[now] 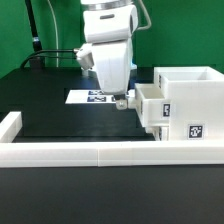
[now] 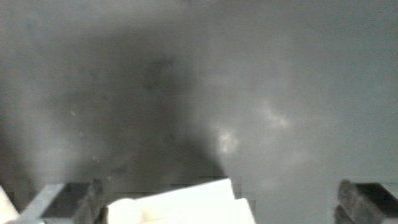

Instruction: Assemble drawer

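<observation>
The white drawer housing (image 1: 192, 95) stands at the exterior view's right, with a square tag on its front. A small white tray (image 1: 150, 97) sticks out of its side toward the exterior view's left. A second tray (image 1: 160, 122) sits just below it, pushed further in. My gripper (image 1: 121, 101) hangs low over the table, just beside the outer end of the upper tray. In the wrist view the gripper (image 2: 214, 202) is open, its fingers (image 2: 61, 204) wide apart. A white tray corner (image 2: 178, 206) lies between them, nearer one finger, and I cannot tell whether it touches.
The marker board (image 1: 92, 97) lies flat on the black table behind the gripper. A long low white border wall (image 1: 90, 151) runs along the front edge and up the exterior view's left side. A green backdrop stands behind.
</observation>
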Motion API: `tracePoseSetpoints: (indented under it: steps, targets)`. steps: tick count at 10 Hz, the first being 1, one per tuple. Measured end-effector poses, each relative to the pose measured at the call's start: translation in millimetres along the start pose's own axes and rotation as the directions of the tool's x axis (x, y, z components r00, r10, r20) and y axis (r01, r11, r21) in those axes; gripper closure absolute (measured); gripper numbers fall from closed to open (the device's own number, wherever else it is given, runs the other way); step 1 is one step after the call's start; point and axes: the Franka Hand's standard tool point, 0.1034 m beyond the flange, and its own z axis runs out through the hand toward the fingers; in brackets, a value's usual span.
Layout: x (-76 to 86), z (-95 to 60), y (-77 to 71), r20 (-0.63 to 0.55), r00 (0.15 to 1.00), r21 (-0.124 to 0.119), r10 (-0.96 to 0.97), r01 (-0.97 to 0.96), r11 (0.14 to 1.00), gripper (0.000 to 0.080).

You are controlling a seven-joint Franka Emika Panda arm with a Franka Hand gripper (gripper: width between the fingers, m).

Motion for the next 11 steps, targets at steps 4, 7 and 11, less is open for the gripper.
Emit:
tracePoseSetpoints:
  steps: [4,7,11]
  targets:
    - [21.9,6.3,-4.8,-0.009,0.999,0.01,0.037,-0.037,0.999,0.015]
    - [29.5,6.4,-5.0,-0.01,0.998,0.018,0.064,-0.064,0.998,0.015]
    - [23.9,7.5,-6.2,-0.008,0.996,0.022,0.091,-0.091,0.996,0.015]
